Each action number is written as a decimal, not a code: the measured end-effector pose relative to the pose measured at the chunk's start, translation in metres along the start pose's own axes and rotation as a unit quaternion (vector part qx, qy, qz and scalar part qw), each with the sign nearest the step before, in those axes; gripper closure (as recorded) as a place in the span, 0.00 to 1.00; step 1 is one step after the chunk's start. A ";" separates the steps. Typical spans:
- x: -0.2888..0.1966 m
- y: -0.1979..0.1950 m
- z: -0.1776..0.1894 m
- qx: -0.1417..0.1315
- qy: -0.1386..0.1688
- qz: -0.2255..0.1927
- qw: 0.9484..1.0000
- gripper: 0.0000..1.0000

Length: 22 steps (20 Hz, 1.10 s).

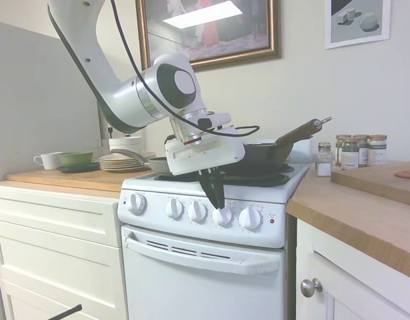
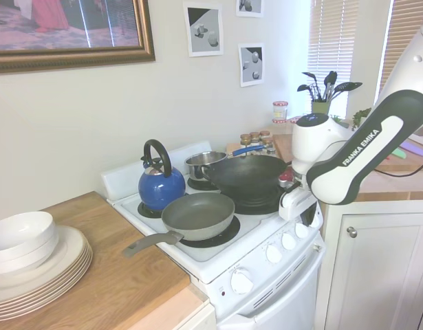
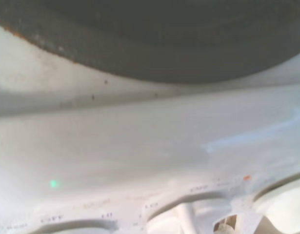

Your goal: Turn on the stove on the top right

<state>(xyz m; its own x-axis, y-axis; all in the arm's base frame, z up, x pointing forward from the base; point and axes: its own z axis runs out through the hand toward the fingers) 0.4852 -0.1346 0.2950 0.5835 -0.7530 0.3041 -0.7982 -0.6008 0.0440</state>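
White stove [image 1: 191,267] | gripper [image 1: 218,202] fingertips close together at fourth knob [image 1: 223,216] from front panel's left edge | grip unclear | fifth knob [image 1: 250,218] just right

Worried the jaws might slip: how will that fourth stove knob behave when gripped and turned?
The knob looks like smooth, glossy white plastic, so it may be slippery. It seems rigid and fixed to the stove panel, so it should probably rotate rather than shift. The gripper sits right at it; the narrow raised ridge likely gives the best purchase.
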 end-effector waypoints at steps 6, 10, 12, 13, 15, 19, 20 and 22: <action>-0.001 -0.008 -0.003 0.004 0.003 -0.006 1.000 1.00; -0.001 -0.008 -0.001 0.003 0.001 -0.005 1.000 1.00; -0.001 -0.008 0.000 0.003 0.000 -0.004 1.000 1.00; -0.001 -0.008 0.000 0.002 0.000 -0.004 1.000 1.00; -0.002 -0.008 0.000 0.003 -0.001 -0.004 1.000 1.00; -0.007 -0.013 0.002 0.003 -0.004 -0.008 1.000 1.00; -0.008 -0.015 0.002 0.003 -0.005 -0.008 1.000 1.00; -0.010 -0.016 0.003 0.003 -0.007 -0.009 1.000 1.00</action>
<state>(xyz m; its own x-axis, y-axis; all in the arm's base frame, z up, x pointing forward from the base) 0.4927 -0.1186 0.2884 0.6001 -0.7453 0.2905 -0.7863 -0.6164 0.0429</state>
